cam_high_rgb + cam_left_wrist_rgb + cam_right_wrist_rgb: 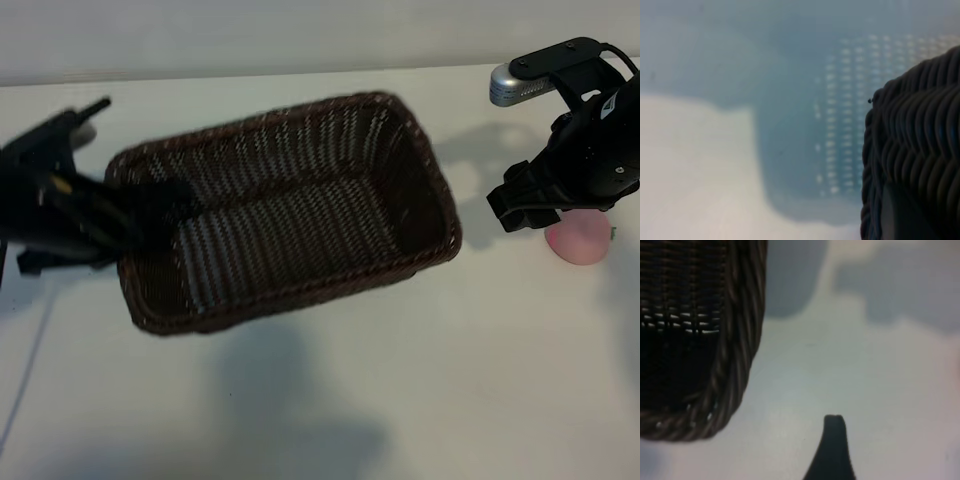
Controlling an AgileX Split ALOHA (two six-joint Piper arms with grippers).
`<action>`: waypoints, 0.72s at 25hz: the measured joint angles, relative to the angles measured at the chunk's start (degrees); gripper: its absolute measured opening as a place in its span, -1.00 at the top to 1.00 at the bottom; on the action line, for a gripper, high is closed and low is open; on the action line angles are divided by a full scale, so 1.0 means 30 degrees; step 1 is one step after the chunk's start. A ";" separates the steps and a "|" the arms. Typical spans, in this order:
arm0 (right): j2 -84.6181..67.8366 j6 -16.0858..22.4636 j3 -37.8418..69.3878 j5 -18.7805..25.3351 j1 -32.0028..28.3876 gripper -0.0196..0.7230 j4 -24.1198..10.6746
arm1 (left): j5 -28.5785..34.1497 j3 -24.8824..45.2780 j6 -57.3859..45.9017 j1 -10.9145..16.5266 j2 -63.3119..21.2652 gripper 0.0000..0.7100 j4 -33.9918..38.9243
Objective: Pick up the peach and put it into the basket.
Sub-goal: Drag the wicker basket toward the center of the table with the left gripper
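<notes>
Resting on the desk (420,400) at the basket's (300,290) three o'clock, the peach (580,240) looks light, smooth, probably bruisable; the wide-open, empty right hand (535,205) above should straddle its middle, while the left hand (150,215) pinches the rim.

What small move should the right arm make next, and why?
Probably lower the right gripper onto the peach and close. Its jaws are open and hang well above and to the left of the peach, which lies on the table beside the basket, not yet grasped. The left gripper holds the basket's rim.
</notes>
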 joint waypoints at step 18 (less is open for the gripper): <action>0.0000 -0.0004 0.0000 0.0093 0.0000 -0.66 0.0020 | 0.4143 -0.8147 0.3464 0.0698 0.5938 0.55 0.0200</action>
